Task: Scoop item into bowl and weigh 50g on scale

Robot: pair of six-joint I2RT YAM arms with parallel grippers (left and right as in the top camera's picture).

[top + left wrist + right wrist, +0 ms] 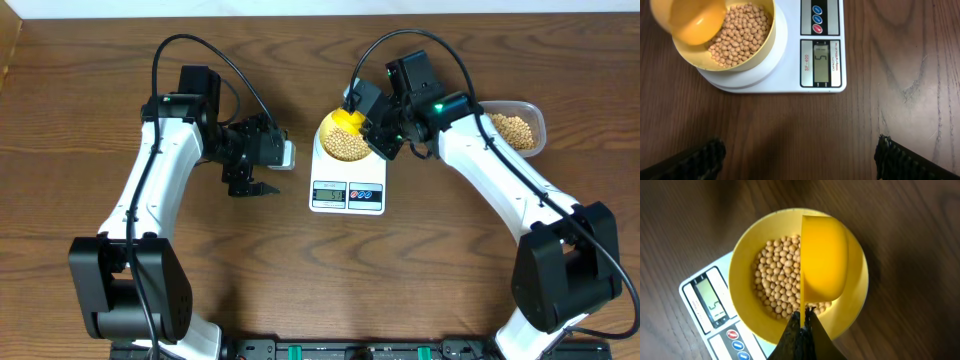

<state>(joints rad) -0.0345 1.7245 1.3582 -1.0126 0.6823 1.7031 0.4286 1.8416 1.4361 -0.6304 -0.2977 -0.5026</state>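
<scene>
The pale yellow bowl (330, 128) stands on the white scale (347, 197), holding a heap of tan beans (350, 145). My right gripper (378, 140) is shut on the thin handle of a yellow scoop (822, 255), which hangs turned on its side over the bowl (740, 275) and the beans (777, 280). My left gripper (250, 187) hovers open and empty over bare table left of the scale. Its fingertips (705, 157) show at the bottom corners of the left wrist view, well short of the scale (825, 82) and bowl (767, 35). The display's digits are hard to read.
A clear plastic container (515, 128) with more beans sits at the back right, behind my right arm. The scale's coloured buttons (737, 340) face the table's front. Dark wood table (450, 280) surrounds everything.
</scene>
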